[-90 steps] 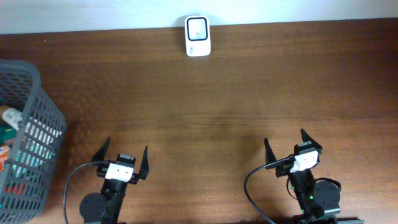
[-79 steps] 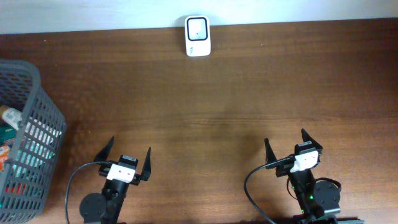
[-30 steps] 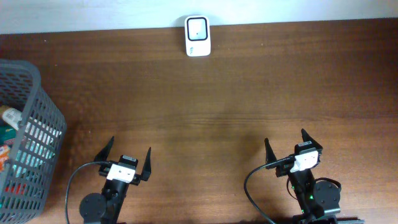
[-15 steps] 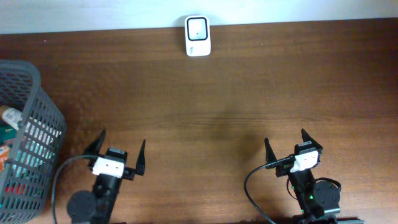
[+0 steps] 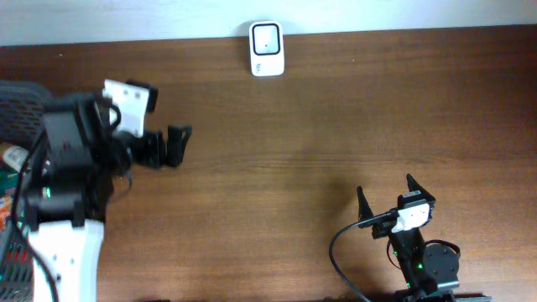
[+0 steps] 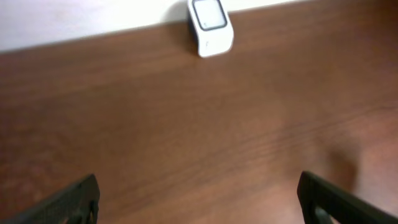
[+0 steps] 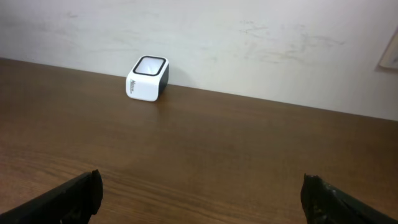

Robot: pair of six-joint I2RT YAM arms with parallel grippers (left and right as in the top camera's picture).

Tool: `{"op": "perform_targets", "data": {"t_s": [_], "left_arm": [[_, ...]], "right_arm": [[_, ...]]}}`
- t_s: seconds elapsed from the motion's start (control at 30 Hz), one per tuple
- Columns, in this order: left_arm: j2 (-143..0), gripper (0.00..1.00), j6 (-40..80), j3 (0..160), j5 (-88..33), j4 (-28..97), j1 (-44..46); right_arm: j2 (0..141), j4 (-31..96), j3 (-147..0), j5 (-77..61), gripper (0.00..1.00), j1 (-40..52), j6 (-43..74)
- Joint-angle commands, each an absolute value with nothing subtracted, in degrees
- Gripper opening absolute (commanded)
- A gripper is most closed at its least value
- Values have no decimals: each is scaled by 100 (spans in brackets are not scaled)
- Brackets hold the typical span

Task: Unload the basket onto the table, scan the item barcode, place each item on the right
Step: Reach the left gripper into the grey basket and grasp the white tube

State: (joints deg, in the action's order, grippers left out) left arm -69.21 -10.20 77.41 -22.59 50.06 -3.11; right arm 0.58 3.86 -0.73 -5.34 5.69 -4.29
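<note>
The table [image 5: 336,109] is dark wood, smooth and fine-grained — a soft sheen. The scanner [image 5: 266,49] at the far edge is glossy white plastic; the wall [image 7: 261,56] is matt and scuffed.

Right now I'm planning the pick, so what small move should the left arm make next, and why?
Probably swing the left gripper leftward over the basket and tip it down toward the items inside. Its jaws stand open and empty above bare table, facing the scanner, and nothing to scan is out of the basket.
</note>
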Motion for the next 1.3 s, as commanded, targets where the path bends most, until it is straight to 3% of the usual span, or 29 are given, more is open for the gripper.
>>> {"op": "perform_targets", "data": {"t_s": [0.0,0.1,0.27,0.43,0.63,0.73,0.8,1.03,1.27], "left_arm": [[-7638,99,-991,8224,-3361,5155,-314],[-7911,99,-985,8226,-3662,4762,-318],[-7950,95,650,8868,-2008,4335,-882],[-7948,92,1435,10079,-1256,4589,-2165],[-8274,86,1931,10108,-869,5415,-3848],[-8777,84,1929,10092,-851,5819,-4270],[-9078,77,1951,9998,-775,5929,-4434],[-9612,77,1946,8897,-744,5151,-4707],[-9791,87,1529,7487,-764,3632,-4716]], "right_arm": [[19,405,-32,-486,98,602,-408],[19,405,-32,-486,98,602,-408],[19,405,-32,-486,98,602,-408],[19,405,-32,-486,98,602,-408],[19,408,-32,-486,98,602,-408],[19,405,-32,-486,98,602,-408],[19,405,-32,-486,98,602,-408],[19,405,-32,-486,98,602,-408],[19,405,-32,-486,98,602,-408]]}}
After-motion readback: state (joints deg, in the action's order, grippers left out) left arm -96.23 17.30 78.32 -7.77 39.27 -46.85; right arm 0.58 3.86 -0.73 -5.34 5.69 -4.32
